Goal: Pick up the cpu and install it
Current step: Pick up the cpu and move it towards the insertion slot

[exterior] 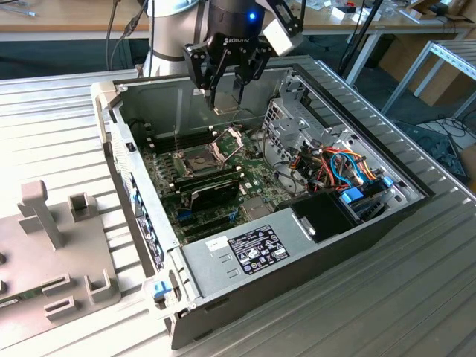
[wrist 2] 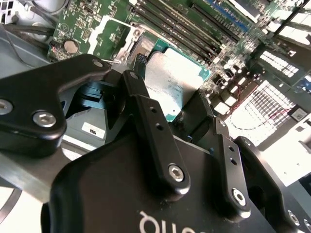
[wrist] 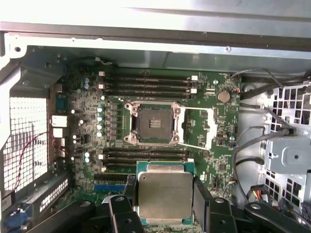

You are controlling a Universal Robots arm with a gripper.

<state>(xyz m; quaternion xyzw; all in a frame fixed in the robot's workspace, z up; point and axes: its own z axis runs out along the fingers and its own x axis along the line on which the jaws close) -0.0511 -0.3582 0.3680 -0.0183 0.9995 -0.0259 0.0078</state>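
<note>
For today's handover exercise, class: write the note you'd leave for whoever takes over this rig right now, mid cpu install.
Gripper: fingers shut on the cpu, held by its edges above the motherboard.
Socket: empty, its frame hinged open.
Done: cpu picked up.
Left: cpu not yet in the socket.

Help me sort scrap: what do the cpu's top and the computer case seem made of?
The cpu: metal lid, dull silver-grey with matte sheen, on a green board edge. The computer case: probably sheet steel, bare grey, folded and perforated.
</note>
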